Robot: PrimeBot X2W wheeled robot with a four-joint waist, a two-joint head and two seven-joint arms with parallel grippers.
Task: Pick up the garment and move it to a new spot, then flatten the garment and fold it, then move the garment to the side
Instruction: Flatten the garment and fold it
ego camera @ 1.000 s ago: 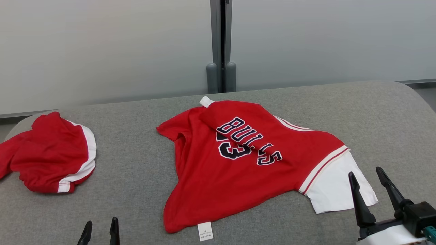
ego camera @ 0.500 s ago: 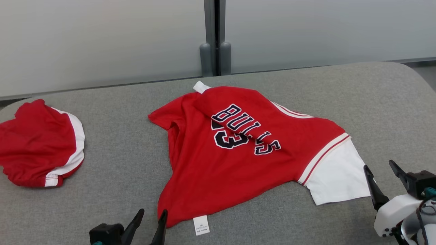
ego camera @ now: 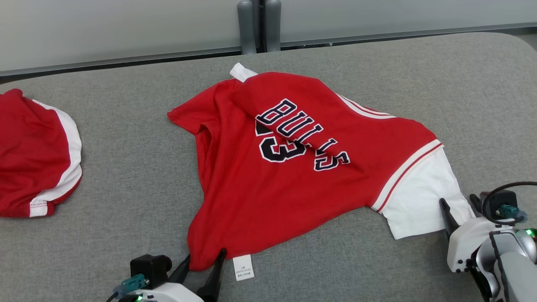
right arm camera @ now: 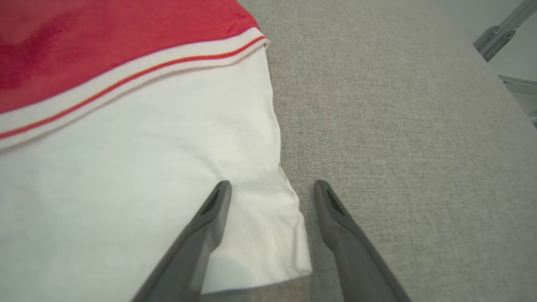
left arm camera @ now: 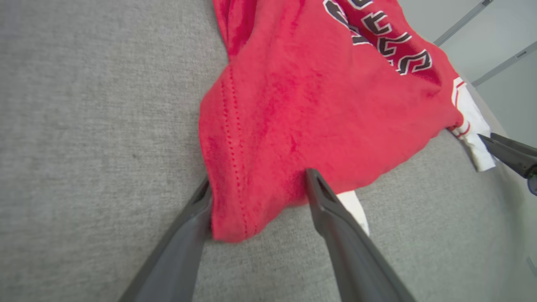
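A red jersey (ego camera: 293, 167) with dark "BULLS 23" lettering lies crumpled on the grey padded table (ego camera: 126, 167). Its white sleeve (ego camera: 419, 197) points right. My left gripper (ego camera: 204, 256) is open, and its fingers straddle the jersey's near red hem corner (left arm camera: 235, 201). In the left wrist view the left gripper (left arm camera: 258, 184) has that corner between its fingers. My right gripper (ego camera: 458, 201) is open at the sleeve's outer corner. In the right wrist view the right gripper (right arm camera: 272, 186) has one finger over the white cloth (right arm camera: 147, 167) and the other over bare table.
A second red garment with white trim (ego camera: 33, 155) lies at the table's left edge. A white care label (ego camera: 243, 267) sticks out under the hem. Grey posts (ego camera: 256, 25) and a pale wall stand behind. The table's right edge (right arm camera: 495, 84) curves away.
The head camera has tilted down. Both grippers came forward to the jersey: the left now straddles the hem corner, the right the white sleeve's corner.
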